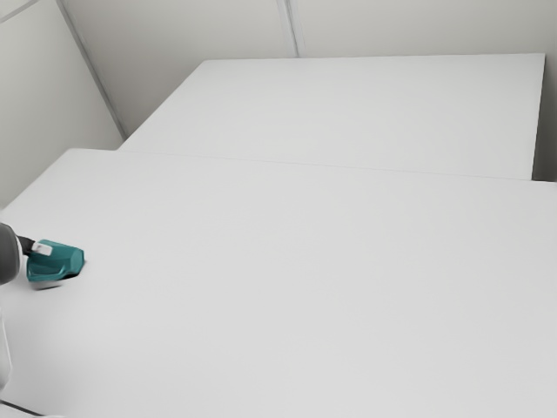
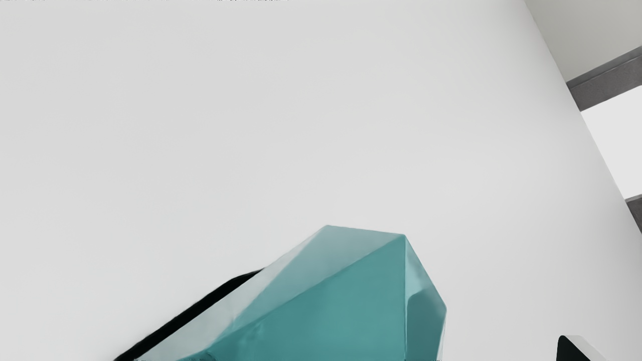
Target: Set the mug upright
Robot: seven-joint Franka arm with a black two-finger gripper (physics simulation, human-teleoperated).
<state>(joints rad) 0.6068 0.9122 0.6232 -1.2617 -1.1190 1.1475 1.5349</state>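
Mug [image 1: 66,258] seen tipped on its side at the table [image 1: 287,279], ungripped; end effector [image 1: 43,265] held open at it. Grasp judged in hand; closure, then righting, called for.

Arm: white part [image 1: 4,353] at the exterior view's left edge
Hand: big, round and dark [image 1: 8,254], at that same edge
End effector [image 1: 41,249]: black with a pale tip, poking toward the exterior view's right, open
Finger [image 2: 577,349]: one black and gray tip, in the wrist view
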